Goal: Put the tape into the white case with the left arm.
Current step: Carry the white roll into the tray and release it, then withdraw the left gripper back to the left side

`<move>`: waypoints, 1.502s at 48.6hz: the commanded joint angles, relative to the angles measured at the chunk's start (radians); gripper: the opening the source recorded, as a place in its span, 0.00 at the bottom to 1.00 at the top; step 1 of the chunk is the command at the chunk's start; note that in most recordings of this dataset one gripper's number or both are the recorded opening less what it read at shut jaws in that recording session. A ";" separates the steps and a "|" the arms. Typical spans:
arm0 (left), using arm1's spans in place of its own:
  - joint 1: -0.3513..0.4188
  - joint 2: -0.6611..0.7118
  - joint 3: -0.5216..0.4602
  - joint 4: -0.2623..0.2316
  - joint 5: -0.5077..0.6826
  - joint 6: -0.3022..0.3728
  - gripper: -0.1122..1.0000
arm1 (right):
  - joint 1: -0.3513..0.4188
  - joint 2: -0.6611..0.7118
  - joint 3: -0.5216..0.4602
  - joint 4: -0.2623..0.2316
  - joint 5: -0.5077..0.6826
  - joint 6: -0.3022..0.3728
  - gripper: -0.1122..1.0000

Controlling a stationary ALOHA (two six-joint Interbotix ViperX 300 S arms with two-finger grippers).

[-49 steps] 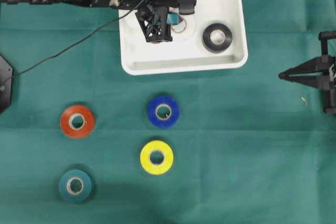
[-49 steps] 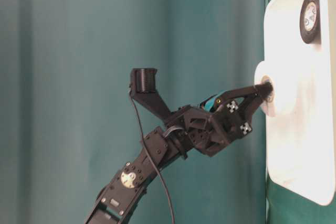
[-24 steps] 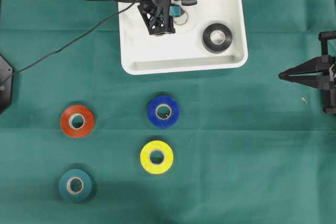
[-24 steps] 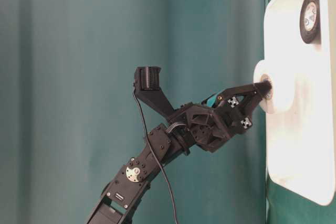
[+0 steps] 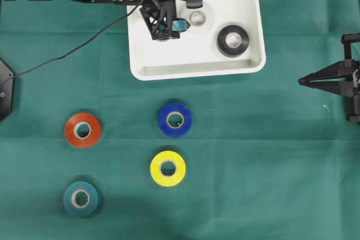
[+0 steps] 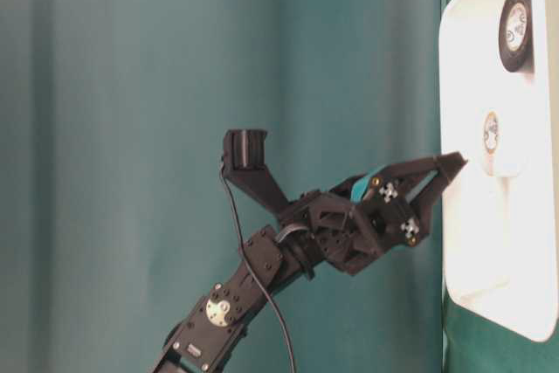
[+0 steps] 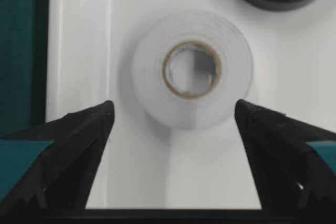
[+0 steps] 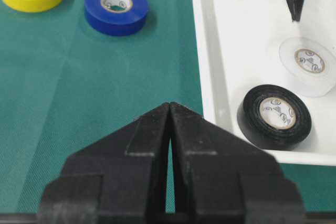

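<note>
left gripper [image 7: 173, 116] spread wide around white tape [image 7: 192, 68], seen from wrist | right gripper [image 8: 170, 109] closed | four coloured rolls seen overhead

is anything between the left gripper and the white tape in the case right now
Nothing visible. The left gripper is open, its fingers apart on either side of the white tape, which lies flat in the white case beside the black tape.
</note>
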 commanded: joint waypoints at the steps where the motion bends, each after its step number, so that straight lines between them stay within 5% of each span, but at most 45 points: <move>1: 0.002 -0.058 0.005 0.000 -0.005 -0.003 0.97 | -0.002 0.008 -0.011 0.000 -0.011 0.002 0.02; 24: -0.089 -0.242 0.172 -0.005 -0.006 -0.060 0.97 | -0.002 0.006 -0.008 0.000 -0.014 0.002 0.02; 73: -0.357 -0.621 0.520 -0.005 -0.152 -0.359 0.97 | -0.002 0.006 -0.003 0.000 -0.021 0.002 0.02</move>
